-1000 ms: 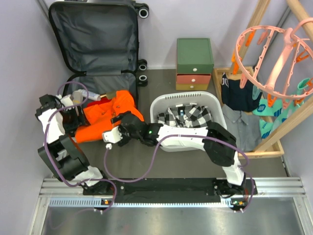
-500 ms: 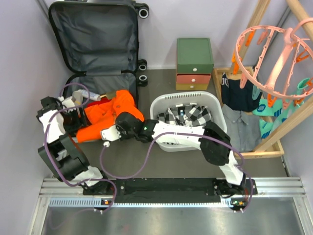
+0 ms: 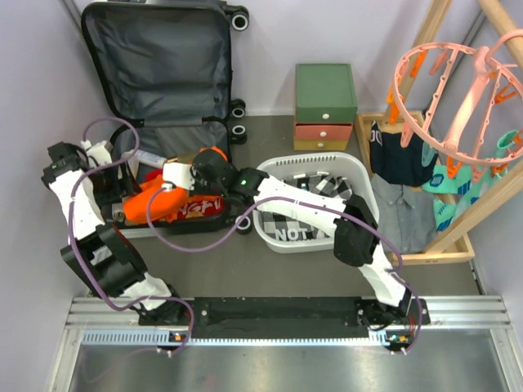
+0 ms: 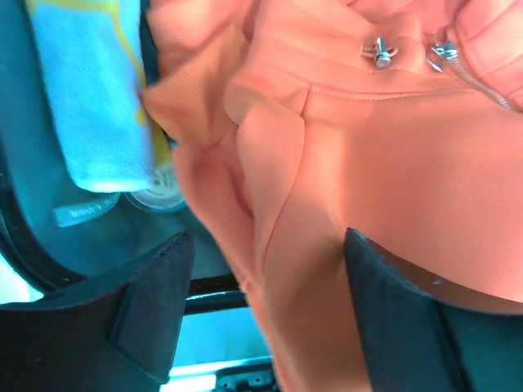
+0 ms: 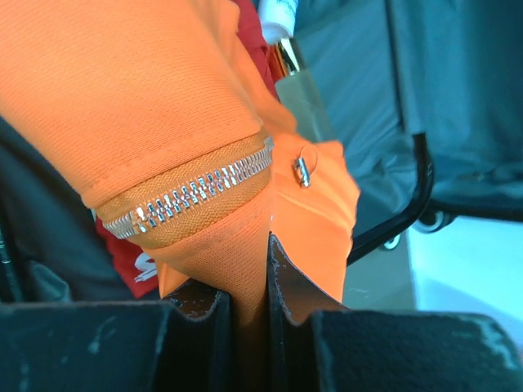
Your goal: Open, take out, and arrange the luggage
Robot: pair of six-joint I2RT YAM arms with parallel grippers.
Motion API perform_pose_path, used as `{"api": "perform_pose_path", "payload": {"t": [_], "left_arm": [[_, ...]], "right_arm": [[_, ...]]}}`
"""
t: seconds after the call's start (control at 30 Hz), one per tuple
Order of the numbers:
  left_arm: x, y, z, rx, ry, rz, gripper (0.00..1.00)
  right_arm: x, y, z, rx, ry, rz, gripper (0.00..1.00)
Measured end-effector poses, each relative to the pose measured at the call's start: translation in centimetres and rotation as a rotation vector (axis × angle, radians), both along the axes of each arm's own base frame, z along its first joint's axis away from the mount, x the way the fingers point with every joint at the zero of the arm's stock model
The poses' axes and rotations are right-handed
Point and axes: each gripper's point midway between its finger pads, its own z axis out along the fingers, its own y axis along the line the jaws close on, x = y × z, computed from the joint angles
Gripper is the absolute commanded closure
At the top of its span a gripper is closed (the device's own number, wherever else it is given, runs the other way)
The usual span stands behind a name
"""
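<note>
**Right pincer has just clamped onto the orange garment**

Nearest me, my right gripper (image 5: 249, 273) has snapped from wide to nearly closed. Its jaws now pinch a fold of the bright orange zip-front fabric garment (image 5: 163, 98) just beside the silver zipper. From overhead, the garment has bunched up and shifted left, uncovering a red cloth with white print (image 3: 194, 209) beneath it. My left gripper (image 4: 265, 282) has risen a little. Its jaws stand wide around the orange cloth without squeezing it, and a light blue towel (image 4: 90, 90) lies alongside. Beyond, the large black hard-shell suitcase (image 3: 155, 73) lies open, its lid thrown back toward the far wall and its grey lining bare. I judge that unpacking has begun: the garment is gripped but not yet out.
</note>
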Motion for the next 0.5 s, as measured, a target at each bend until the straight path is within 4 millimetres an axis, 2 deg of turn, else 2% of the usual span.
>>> {"api": "perform_pose_path", "payload": {"t": [0.13, 0.2, 0.5], "left_arm": [[0.0, -0.3, 0.2, -0.025, 0.001, -0.006, 0.12], [-0.2, -0.7, -0.2, -0.06, 0.019, -0.01, 0.01], [-3.1, -1.2, -1.3, -0.303, 0.077, 0.095, 0.01]], "right_arm": [[1.0, -0.4, -0.7, 0.028, 0.052, -0.035, 1.0], [1.0, -0.4, -0.9, 0.031, 0.067, -0.041, 1.0], [0.7, -0.2, -1.1, 0.037, 0.084, -0.03, 1.0]]}}
